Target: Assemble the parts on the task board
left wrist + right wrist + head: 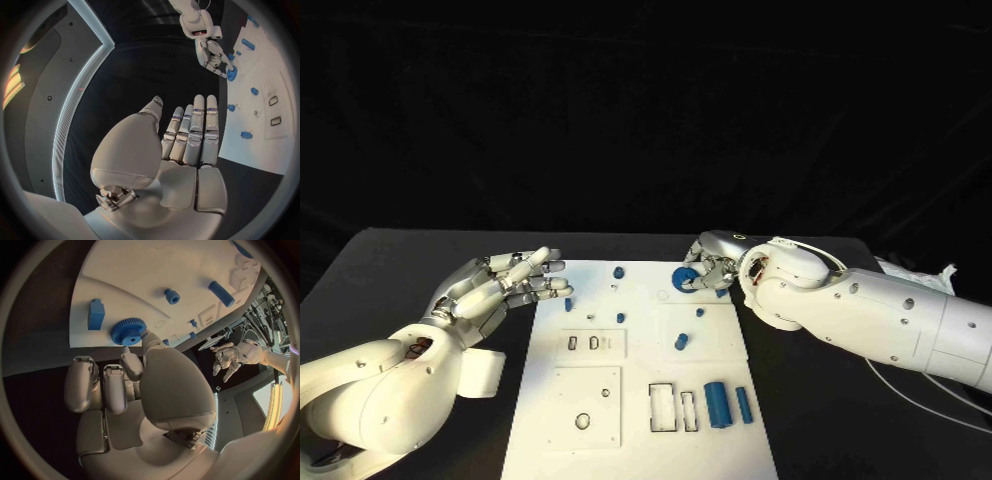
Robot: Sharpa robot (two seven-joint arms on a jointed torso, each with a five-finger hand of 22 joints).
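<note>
Near us, our left hand [502, 283] hovers empty, fingers spread, beside the task board [640, 420]. Farther back our right hand [714, 262] sits right at the blue gear [685, 279], fingertips touching it; whether it's gripped, we can't tell.

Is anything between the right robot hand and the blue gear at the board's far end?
Nothing visible. The right robot hand is already at the gear: in the right wrist view a fingertip reaches its toothed rim. The gear lies flat on the board, with the nearest other blue part apart from it.
</note>
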